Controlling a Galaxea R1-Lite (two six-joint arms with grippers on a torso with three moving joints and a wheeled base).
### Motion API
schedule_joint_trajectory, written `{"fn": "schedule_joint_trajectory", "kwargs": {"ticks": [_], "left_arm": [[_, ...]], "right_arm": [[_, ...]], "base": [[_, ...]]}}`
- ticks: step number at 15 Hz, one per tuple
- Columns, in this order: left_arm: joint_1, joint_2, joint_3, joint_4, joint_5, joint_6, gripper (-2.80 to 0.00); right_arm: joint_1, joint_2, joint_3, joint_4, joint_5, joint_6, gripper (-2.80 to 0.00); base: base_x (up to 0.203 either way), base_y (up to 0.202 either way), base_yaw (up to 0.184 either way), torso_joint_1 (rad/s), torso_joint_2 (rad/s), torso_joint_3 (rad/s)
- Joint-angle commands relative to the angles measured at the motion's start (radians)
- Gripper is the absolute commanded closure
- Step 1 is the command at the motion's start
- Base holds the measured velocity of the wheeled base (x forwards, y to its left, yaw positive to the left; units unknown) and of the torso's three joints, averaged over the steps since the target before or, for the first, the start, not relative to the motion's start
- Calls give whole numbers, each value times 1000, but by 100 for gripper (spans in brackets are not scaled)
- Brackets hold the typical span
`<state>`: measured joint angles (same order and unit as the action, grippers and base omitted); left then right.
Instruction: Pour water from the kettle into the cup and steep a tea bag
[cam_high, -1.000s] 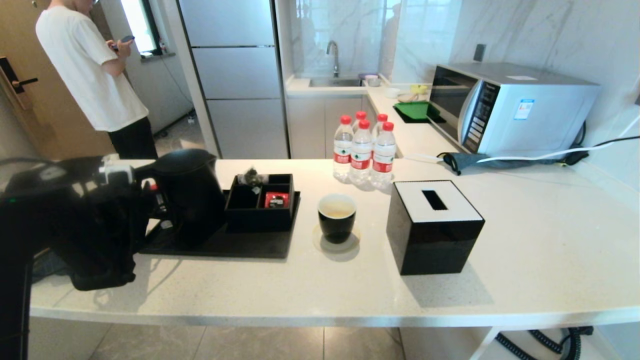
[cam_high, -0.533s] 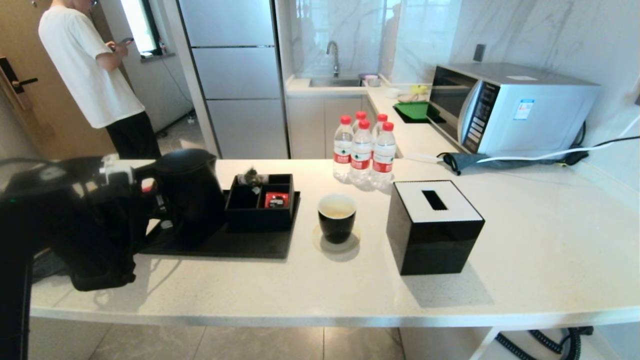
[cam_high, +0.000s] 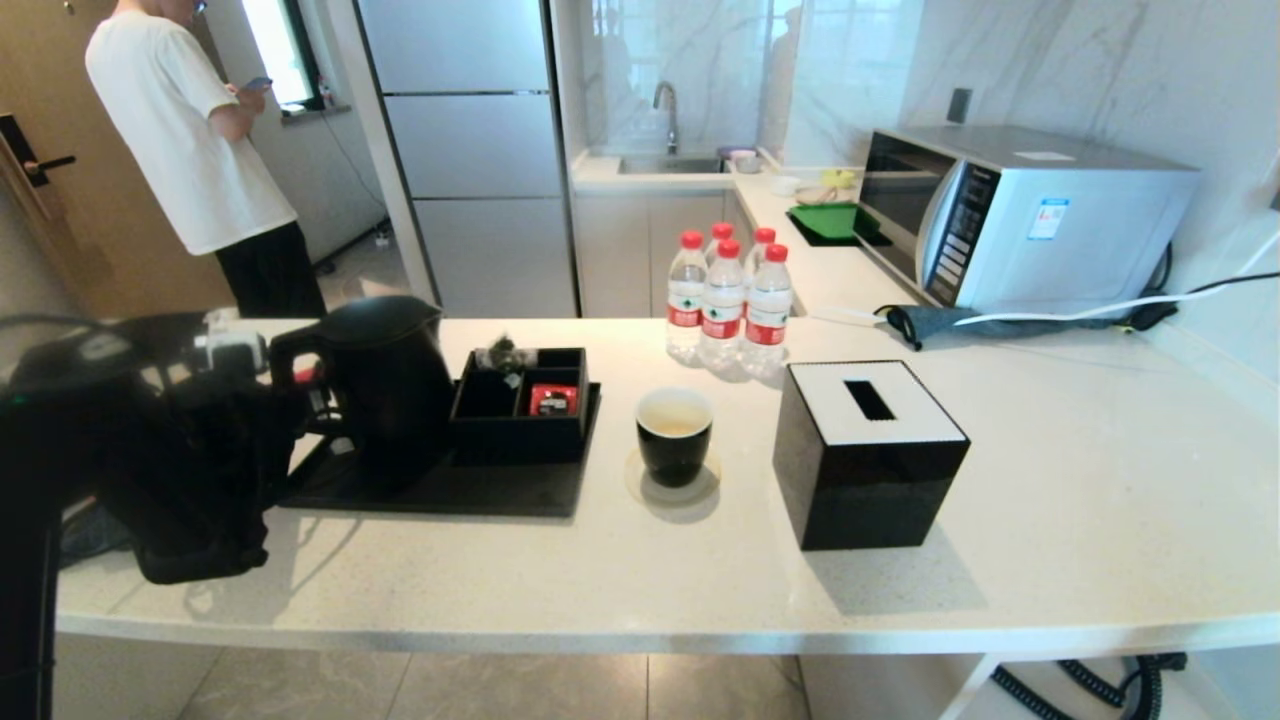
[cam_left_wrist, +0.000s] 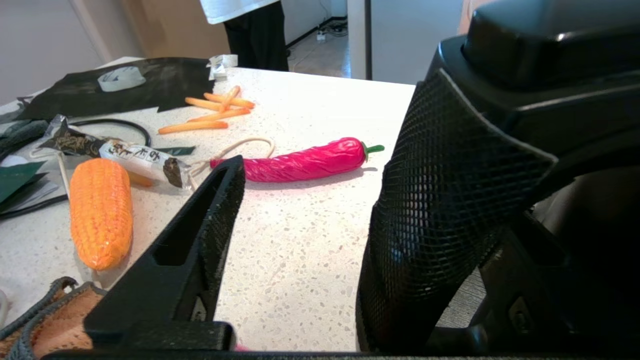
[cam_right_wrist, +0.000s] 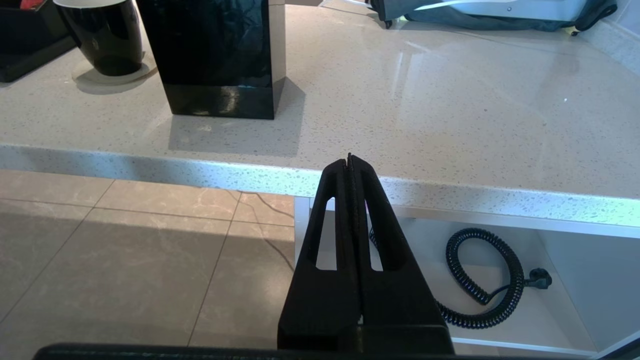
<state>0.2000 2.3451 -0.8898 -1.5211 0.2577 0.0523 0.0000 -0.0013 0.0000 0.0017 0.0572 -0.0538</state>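
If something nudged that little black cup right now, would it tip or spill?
The cup looks squat and rounded, so a light nudge would probably slide it rather than tip it. Its glossy outside may be slippery to grip. The water inside sits fairly high, so a sharp push could likely slop some over the rim.

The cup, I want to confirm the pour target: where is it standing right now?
In the head view the cup stands upright on the counter, on a round coaster, between the black tray on its left and the black tissue box on its right.
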Motion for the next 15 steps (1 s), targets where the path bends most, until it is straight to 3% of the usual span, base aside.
{"fn": "schedule_joint_trajectory", "kwargs": {"ticks": [1, 10, 15], "left_arm": [[-1, -14, 5, -49, 2, 0, -280], [-1, -144, 189, -49, 1, 1, -280], [-4, -279, 373, -49, 2, 1, -280]], "right_arm": [[0, 1, 0, 0, 1, -1, 0], [0, 1, 0, 0, 1, -1, 0], [0, 1, 0, 0, 1, 0, 0]], "base": [[0, 0, 0, 0, 0, 0], [0, 0, 0, 0, 0, 0], [0, 0, 0, 0, 0, 0]]}}
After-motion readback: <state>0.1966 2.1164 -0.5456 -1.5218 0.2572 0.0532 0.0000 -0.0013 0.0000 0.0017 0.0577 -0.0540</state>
